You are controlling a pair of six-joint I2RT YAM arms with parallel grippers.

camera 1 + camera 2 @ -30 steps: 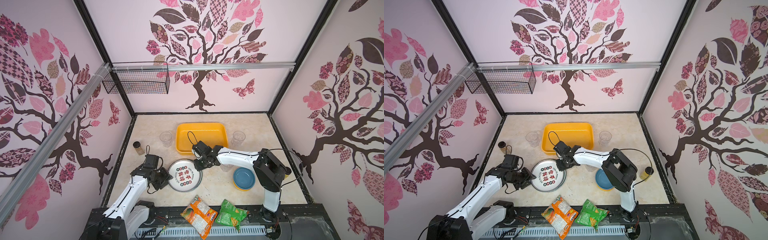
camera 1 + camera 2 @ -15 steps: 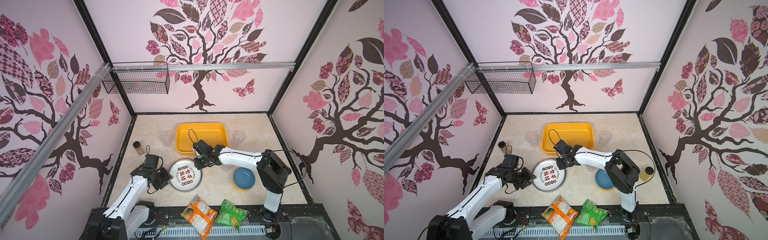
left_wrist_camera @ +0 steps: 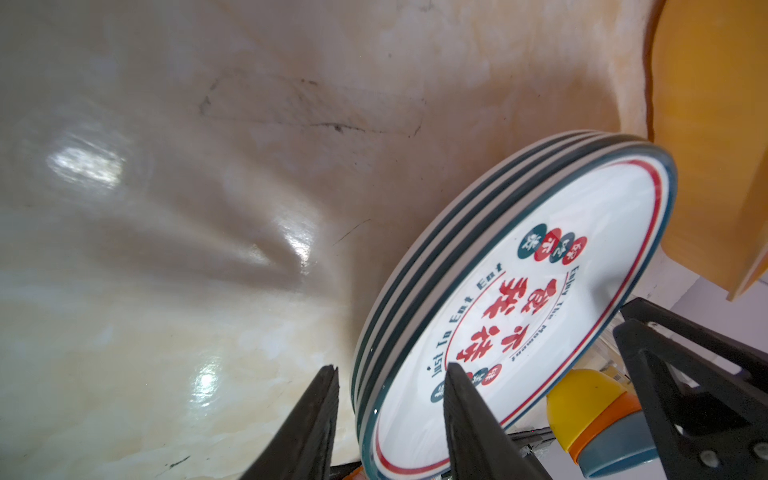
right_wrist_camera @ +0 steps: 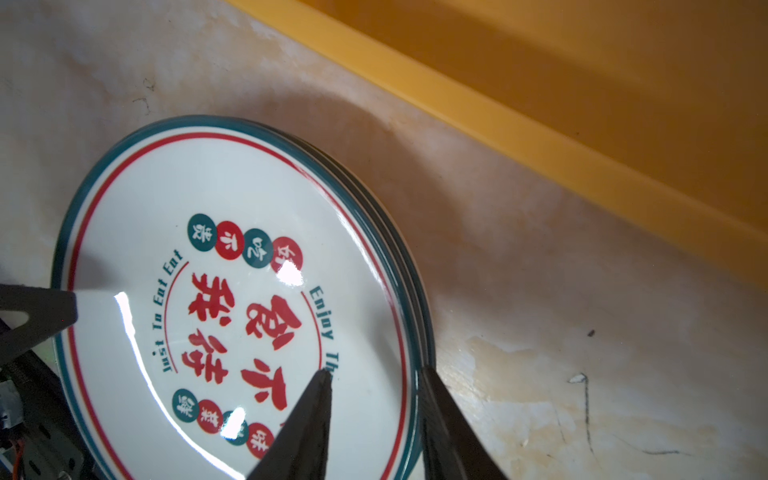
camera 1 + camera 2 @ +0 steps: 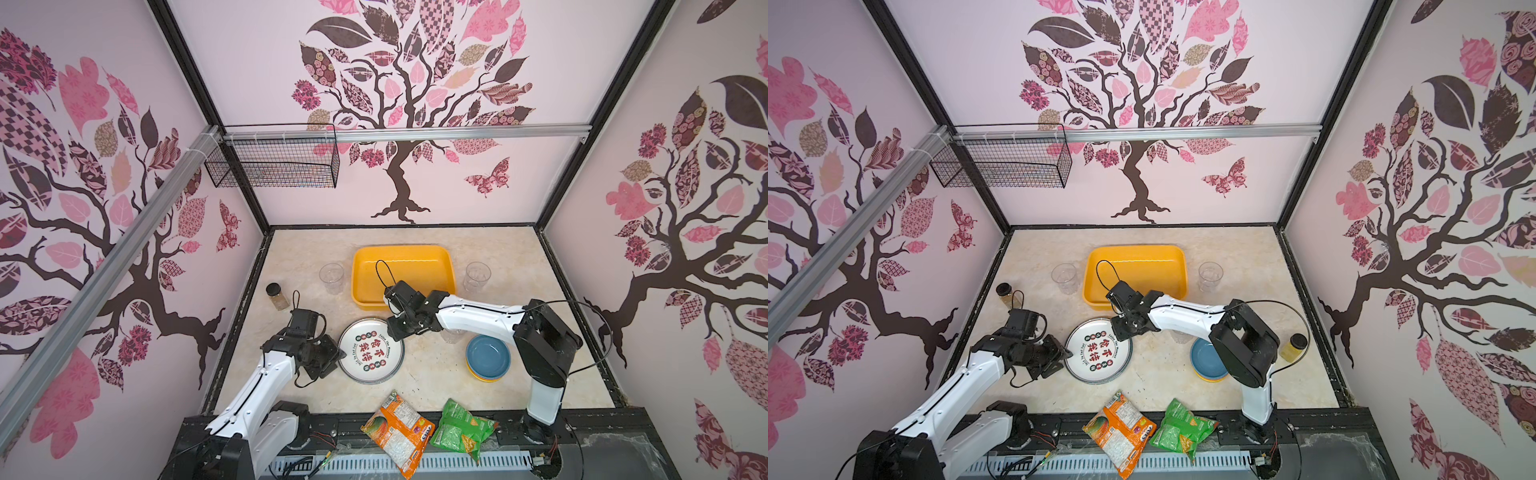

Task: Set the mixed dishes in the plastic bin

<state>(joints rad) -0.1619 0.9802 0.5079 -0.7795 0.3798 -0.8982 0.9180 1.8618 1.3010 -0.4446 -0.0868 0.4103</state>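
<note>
Left wrist view shows the left fingers [image 3: 320, 419] standing apart, with the edge of the plates [image 3: 540, 291] between them. One finger is over the white face. The other is outside the edge with a little gap, so they do not look like they are squeezing.

In both top views the plates sit stacked flat in the middle of the worktop [image 5: 419, 386]. The left fingers are at the stack's 9 o'clock side. The right fingers [image 4: 307, 419] are at about 1 o'clock. They are apart too, one over the red words and one just outside the edge.

The yellow bin [image 5: 401, 248] is at 12 o'clock from the plates, just beside them, with nothing in it. The plates are round, so there is no long side to line up. I think what matters is this: the stack has to go up and over the bin's near wall, toward 12 o'clock. The right arm is the nearer one to the bin.

The bowls [image 5: 487, 356] wait at 3 o'clock.
</note>
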